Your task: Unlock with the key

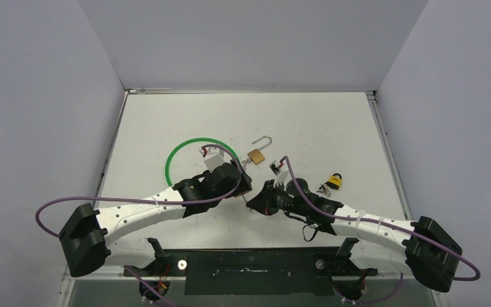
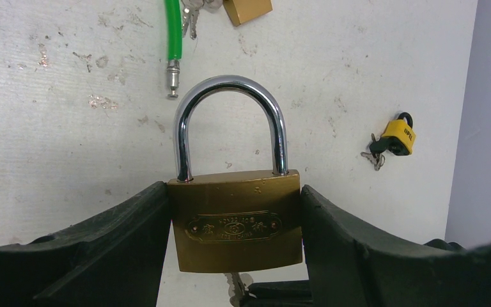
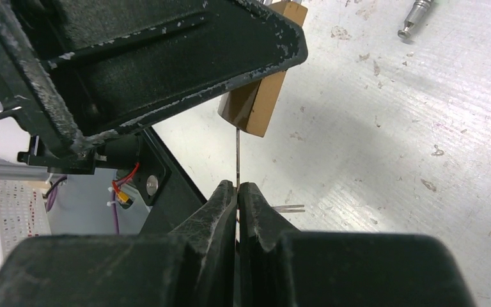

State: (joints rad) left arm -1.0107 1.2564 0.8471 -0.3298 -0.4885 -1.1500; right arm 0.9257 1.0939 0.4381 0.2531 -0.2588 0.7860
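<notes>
A brass padlock (image 2: 235,220) hangs upright above the table, with my left gripper (image 2: 235,192) shut on its two sides. Its steel shackle (image 2: 230,89) sits down in both holes of the body. A thin key (image 3: 237,157) runs straight up into the bottom of the padlock (image 3: 256,105), and my right gripper (image 3: 237,188) is shut on the key's lower end. In the left wrist view the key (image 2: 236,284) shows just under the body. From above, the left gripper (image 1: 243,182) and right gripper (image 1: 256,203) meet near the table's middle and hide the lock.
A second brass padlock (image 1: 256,155) with a swung-open shackle lies behind the grippers. A green cable loop (image 1: 185,150) lies to the left. A small yellow padlock (image 1: 335,181) with keys lies to the right. White walls enclose the table.
</notes>
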